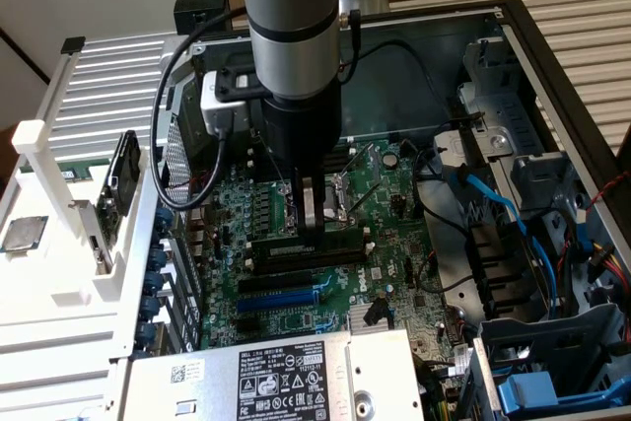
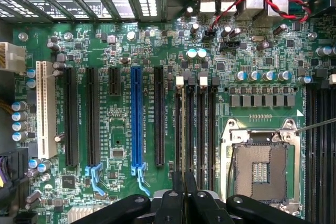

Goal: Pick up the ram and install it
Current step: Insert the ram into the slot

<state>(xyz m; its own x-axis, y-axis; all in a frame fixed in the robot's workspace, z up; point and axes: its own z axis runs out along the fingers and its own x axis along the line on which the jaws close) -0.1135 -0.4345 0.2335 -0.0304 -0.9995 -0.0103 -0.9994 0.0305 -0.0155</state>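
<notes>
Table (image 1: pixel 582 36): white, ribbed top, showing at both sides of the exterior view.
On the table, middle: open computer case (image 1: pixel 473 32), lying flat, green board facing up.
On the table, exterior view's left: white rack (image 1: pixel 49 303), just beside the case.
In the rack: dark drive (image 1: pixel 118 189) standing on edge; square chip (image 1: pixel 22 234) lying flat.

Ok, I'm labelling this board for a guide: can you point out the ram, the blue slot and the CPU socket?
the ram (image 1: pixel 281 242): exterior view, its long side, toward that view's left end.
blue slot (image 2: pixel 137 119): wrist view, midway along its length.
CPU socket (image 2: pixel 260 169): wrist view, centre of its contact field.
</notes>
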